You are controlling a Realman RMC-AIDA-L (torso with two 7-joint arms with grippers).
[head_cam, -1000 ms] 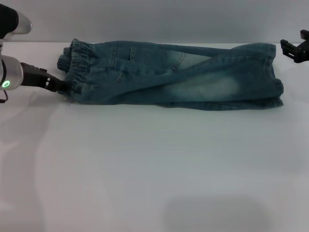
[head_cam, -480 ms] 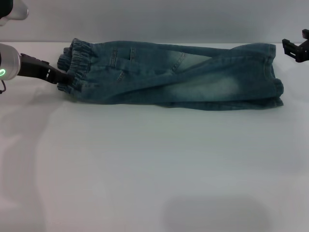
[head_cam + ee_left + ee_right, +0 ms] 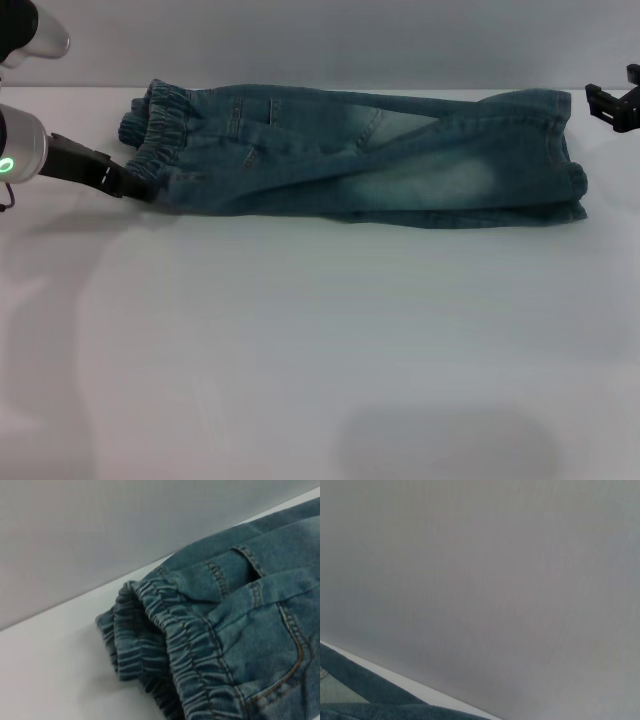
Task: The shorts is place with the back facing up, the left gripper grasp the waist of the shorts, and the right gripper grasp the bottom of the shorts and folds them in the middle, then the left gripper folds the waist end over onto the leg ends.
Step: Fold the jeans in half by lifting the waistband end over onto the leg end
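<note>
The blue-green denim shorts [image 3: 380, 165] lie folded lengthwise across the far part of the table. Their elastic waist [image 3: 160, 135] is on the left and the leg ends [image 3: 572, 160] on the right. My left gripper [image 3: 138, 188], on the green-lit arm, touches the near corner of the waist. The left wrist view shows the ruffled waistband [image 3: 185, 645] and a pocket seam close up. My right gripper [image 3: 612, 100] hangs open and apart from the cloth, just right of the leg ends. The right wrist view shows only a strip of the denim [image 3: 350, 700].
The white table [image 3: 320, 340] stretches wide in front of the shorts. A grey wall stands behind its far edge, close to the shorts.
My left gripper moved a little across to the waistband's near corner. The waist's near corner has shifted slightly. The right gripper has stayed put.
</note>
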